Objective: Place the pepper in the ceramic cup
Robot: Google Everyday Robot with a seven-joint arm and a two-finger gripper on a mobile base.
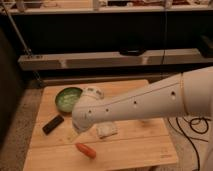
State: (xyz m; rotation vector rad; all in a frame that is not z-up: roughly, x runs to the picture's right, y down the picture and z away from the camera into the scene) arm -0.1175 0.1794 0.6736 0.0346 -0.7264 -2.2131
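A round green bowl (67, 98) is seen at the far left of a pale wooden table (150, 150) — a flat black rectangular block (53, 124) lies nearer, and a crumpled white packet (106, 130) mid-table. The gripper is hidden behind the arm, over the table.

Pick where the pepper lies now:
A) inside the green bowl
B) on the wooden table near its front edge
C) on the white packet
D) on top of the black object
B: the pepper lies bare on the wooden table, in front of the arm; the gripper is hidden behind that arm.
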